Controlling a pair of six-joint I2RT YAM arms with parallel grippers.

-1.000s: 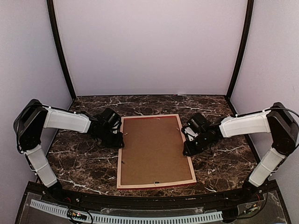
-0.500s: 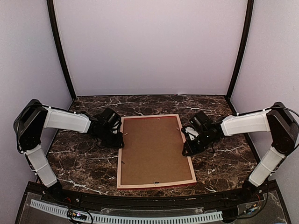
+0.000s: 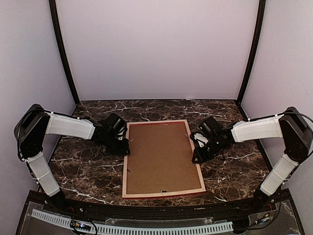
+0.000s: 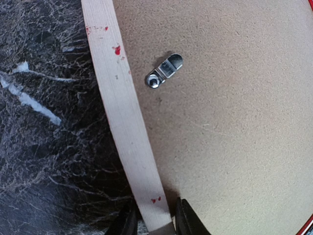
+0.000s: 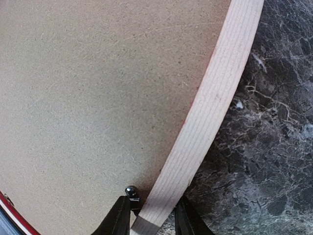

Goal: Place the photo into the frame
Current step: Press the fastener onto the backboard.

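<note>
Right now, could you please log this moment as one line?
frame: back up, flat on table | left gripper: gripping left rail | right gripper: part open astride right rail

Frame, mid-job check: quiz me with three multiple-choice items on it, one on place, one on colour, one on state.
1. The left gripper is at:
A. the left rail of the frame
B. its near rail
C. the bare table, away from it

2. The backing that faces up is:
A. white
B. blue
C. brown

3. The frame is:
A. upright against the wall
B. flat, back up
C. flat, red face up

Answers:
1 A, the left wrist view has the fingers on either side of the pale left rail.
2 C, brown board fills the frame in every view.
3 B, the pale wood back and a metal clip face the camera.
</note>
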